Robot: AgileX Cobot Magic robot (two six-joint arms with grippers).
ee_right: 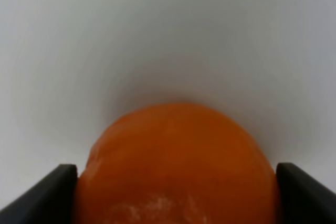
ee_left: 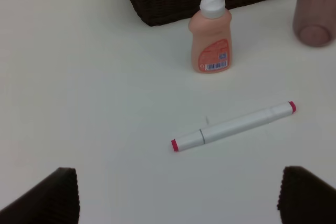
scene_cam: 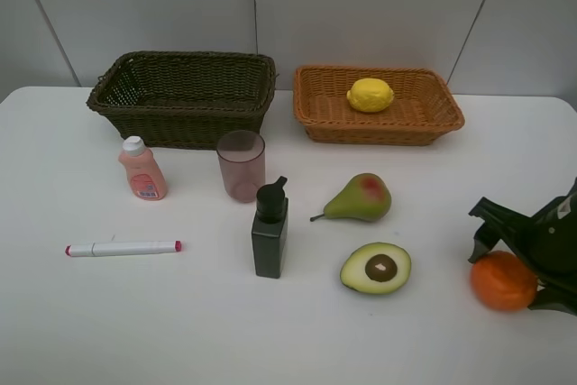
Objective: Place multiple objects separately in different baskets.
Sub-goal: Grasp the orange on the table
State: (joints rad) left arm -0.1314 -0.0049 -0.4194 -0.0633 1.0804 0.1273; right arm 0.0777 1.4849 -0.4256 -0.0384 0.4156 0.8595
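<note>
At the near right of the table (scene_cam: 424, 349), the right pincer (ee_right: 177, 187) has its jaws pressed on both sides of the orange (scene_cam: 502, 281), which sits on the surface. Leftward, the avocado half (scene_cam: 376, 268), pear (scene_cam: 361, 197), pump bottle (scene_cam: 270, 232), cup (scene_cam: 241, 165), pink bottle (scene_cam: 142, 170) and marker (scene_cam: 123, 247) lie unsorted. Only the lemon (scene_cam: 370, 95) sits in the tan basket (scene_cam: 379, 135), far right; the dark basket (scene_cam: 180, 128), far left, shows nothing inside. The left pincer (ee_left: 178, 195) hangs open near the marker. By my judgement, one of eight is done.

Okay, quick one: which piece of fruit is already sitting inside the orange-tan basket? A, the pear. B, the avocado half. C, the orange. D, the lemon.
D: the lemon lies inside the orange-tan basket, while the pear, avocado half and orange are all out on the table.
</note>
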